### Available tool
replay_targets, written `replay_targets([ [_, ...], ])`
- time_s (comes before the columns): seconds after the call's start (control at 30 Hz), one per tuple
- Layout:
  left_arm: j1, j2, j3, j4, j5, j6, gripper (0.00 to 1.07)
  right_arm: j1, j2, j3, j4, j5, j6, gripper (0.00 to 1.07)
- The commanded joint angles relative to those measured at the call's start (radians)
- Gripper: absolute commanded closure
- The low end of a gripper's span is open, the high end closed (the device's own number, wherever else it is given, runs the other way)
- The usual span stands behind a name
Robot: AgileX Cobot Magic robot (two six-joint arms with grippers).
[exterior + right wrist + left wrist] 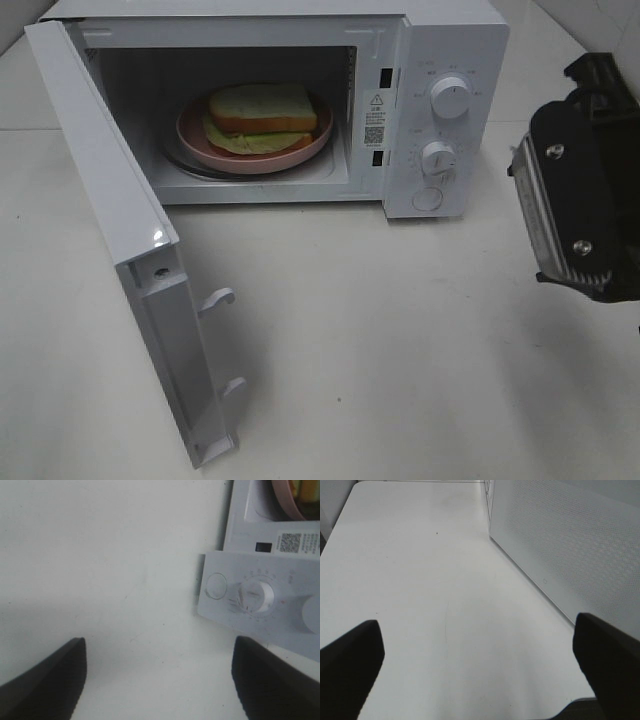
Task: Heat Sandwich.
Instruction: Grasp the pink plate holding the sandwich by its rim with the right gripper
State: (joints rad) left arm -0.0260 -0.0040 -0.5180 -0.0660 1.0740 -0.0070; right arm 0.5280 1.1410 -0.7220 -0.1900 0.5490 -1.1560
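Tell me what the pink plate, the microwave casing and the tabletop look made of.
Plate: likely plastic or matte-glazed ceramic, going by the even pink colour, thick rounded rim and little shine.
Microwave casing: looks like white painted metal, smooth and faintly glossy; its door catches a small highlight.
Tabletop: smooth white laminate or similar, with a dull sheen and faint scuffs.

White table (400,350) bears open microwave (455,40); faint scratch (445,625), perhaps.
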Motion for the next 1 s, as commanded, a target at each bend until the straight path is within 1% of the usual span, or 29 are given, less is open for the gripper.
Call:
replay_targets([
  [0.03, 0.003, -0.016, 0.001, -0.002, -0.003, -0.003, 0.09, 0.031, 0.05, -0.034, -0.013, -0.013, -0.008, 0.31],
  [0.07, 0.003, -0.016, 0.001, -0.002, -0.003, -0.003, 0.09, 0.031, 0.05, -0.034, -0.013, -0.013, -0.008, 0.31],
  [0.1, 0.003, -0.016, 0.001, -0.002, -0.003, -0.003, 0.09, 0.038, 0.07, -0.052, -0.013, -0.013, -0.008, 0.31],
  [0.13, 0.003, -0.016, 0.001, -0.002, -0.003, -0.003, 0.09, 0.052, 0.11, -0.091, -0.013, -0.015, -0.008, 0.31],
  [0.2, 0.003, -0.016, 0.001, -0.002, -0.003, -0.003, 0.09, 0.064, 0.147, -0.126, -0.013, -0.024, -0.008, 0.31],
  [0.23, 0.003, -0.016, 0.001, -0.002, -0.003, -0.003, 0.09, 0.064, 0.147, -0.126, -0.013, -0.024, -0.008, 0.31],
  [0.27, 0.003, -0.016, 0.001, -0.002, -0.003, -0.003, 0.09, 0.077, 0.184, -0.16, -0.013, -0.037, -0.008, 0.31],
  [0.33, 0.003, -0.016, 0.001, -0.002, -0.003, -0.003, 0.09, 0.092, 0.228, -0.194, -0.013, -0.047, -0.009, 0.31],
  [0.37, 0.003, -0.016, 0.001, -0.002, -0.003, -0.003, 0.09, 0.092, 0.228, -0.194, -0.013, -0.047, -0.009, 0.31],
  [0.47, 0.003, -0.016, 0.001, -0.002, -0.003, -0.003, 0.09, 0.117, 0.309, -0.261, -0.014, -0.059, -0.009, 0.31],
  [0.53, 0.003, -0.016, 0.001, -0.002, -0.003, -0.003, 0.09, 0.12, 0.325, -0.275, -0.014, -0.06, -0.009, 0.31],
  [0.67, 0.003, -0.016, 0.001, -0.002, -0.003, -0.003, 0.09, 0.126, 0.42, -0.36, -0.013, -0.066, -0.009, 0.31],
  [0.7, 0.003, -0.016, 0.001, -0.002, -0.003, -0.003, 0.09, 0.126, 0.42, -0.36, -0.013, -0.066, -0.009, 0.31],
  [0.8, 0.003, -0.016, 0.001, -0.002, -0.003, -0.003, 0.09, 0.134, 0.485, -0.421, -0.012, -0.071, -0.007, 0.31],
  [0.83, 0.003, -0.016, 0.001, -0.002, -0.003, -0.003, 0.09, 0.134, 0.485, -0.421, -0.012, -0.071, -0.007, 0.31],
  [0.97, 0.003, -0.016, 0.001, -0.002, -0.003, -0.003, 0.09, 0.138, 0.568, -0.494, -0.008, -0.108, -0.005, 0.31],
  [1.0, 0.003, -0.016, 0.001, -0.002, -0.003, -0.003, 0.09, 0.138, 0.568, -0.494, -0.008, -0.108, -0.005, 0.31],
])
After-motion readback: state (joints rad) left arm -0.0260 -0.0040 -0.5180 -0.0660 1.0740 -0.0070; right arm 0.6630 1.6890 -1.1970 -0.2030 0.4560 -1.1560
